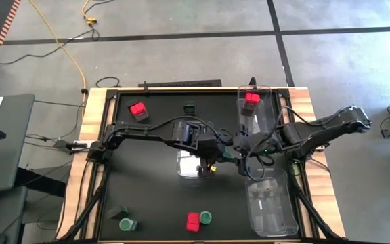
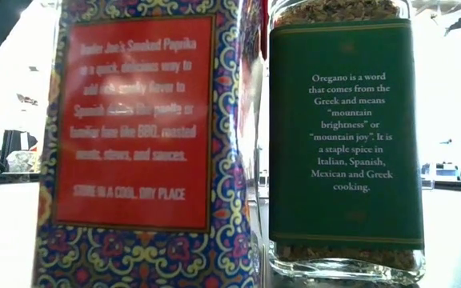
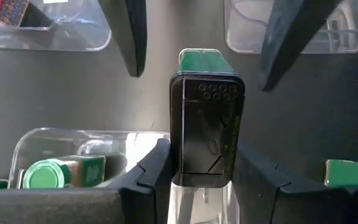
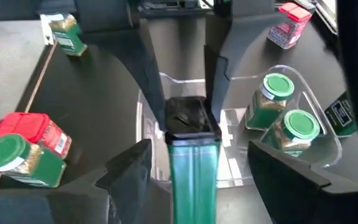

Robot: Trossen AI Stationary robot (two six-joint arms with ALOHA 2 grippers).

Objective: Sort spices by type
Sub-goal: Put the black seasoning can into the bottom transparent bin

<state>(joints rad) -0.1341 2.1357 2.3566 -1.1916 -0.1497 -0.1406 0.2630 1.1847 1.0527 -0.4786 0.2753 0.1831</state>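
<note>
While clamped, spice tin (image 3: 207, 134) fills left gripper (image 3: 197, 171).

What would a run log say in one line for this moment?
left tool: shut on black-lidded green jar | right tool: open around same jar | clear bin: two green-topped jars

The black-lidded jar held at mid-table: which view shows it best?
The left wrist view: the jar fills the middle, its black lid with shaker holes facing the camera, pinched in the left tool. The right wrist view shows its lid and green side. The high view hides it under the arms; the low view misses it.
</note>
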